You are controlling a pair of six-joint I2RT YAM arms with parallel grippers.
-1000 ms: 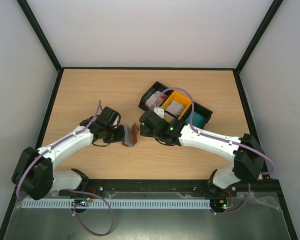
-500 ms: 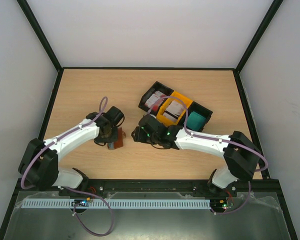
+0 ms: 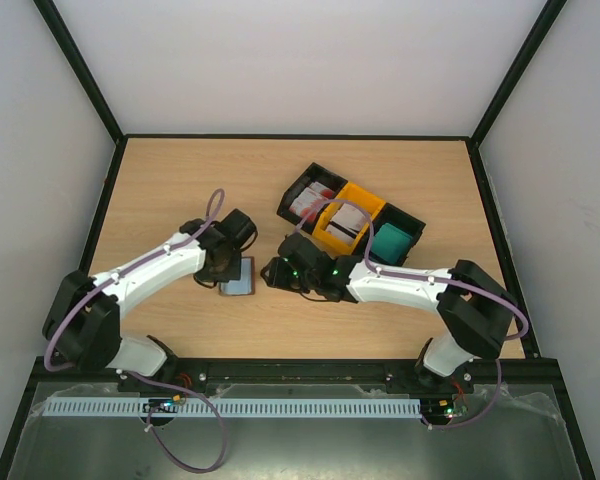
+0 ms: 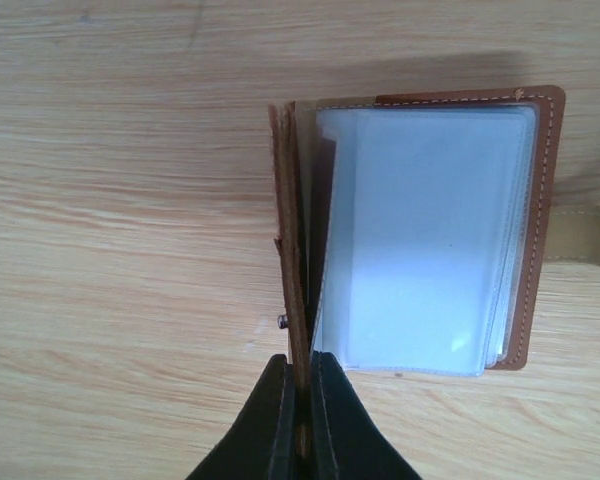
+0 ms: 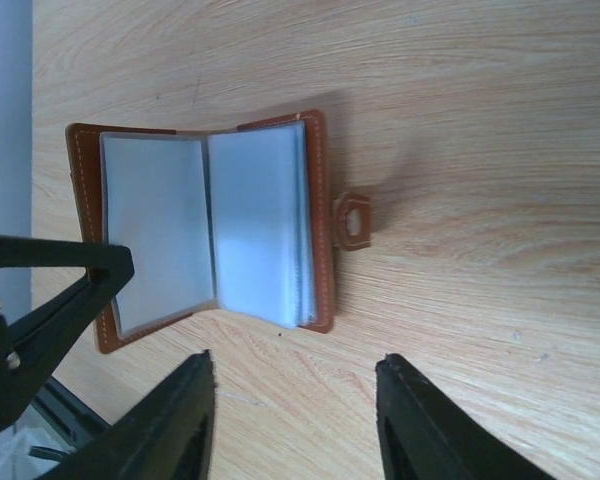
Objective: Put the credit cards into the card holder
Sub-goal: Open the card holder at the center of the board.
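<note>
I see the wooden table (image 3: pixel 180 180), framed by a black border, with bare board across its far and left parts. The three-compartment tray (image 3: pixel 330 237) sits angled right of centre, clear of every table edge and just behind the right arm. It holds the credit cards (image 3: pixel 350 220) in stacks: red-and-white, white-grey, and teal. The card holder (image 3: pixel 237 277) lies open near the table's middle, well inside all edges, its clear sleeves facing up and its strap tab (image 5: pixel 352 218) pointing away from the spine. The left gripper (image 4: pixel 300 365) is clenched on one brown cover of the card holder, which stands on edge. The right gripper (image 5: pixel 295 365) hovers just beside the holder's free long edge, jaws spread and grasping nothing.
</note>
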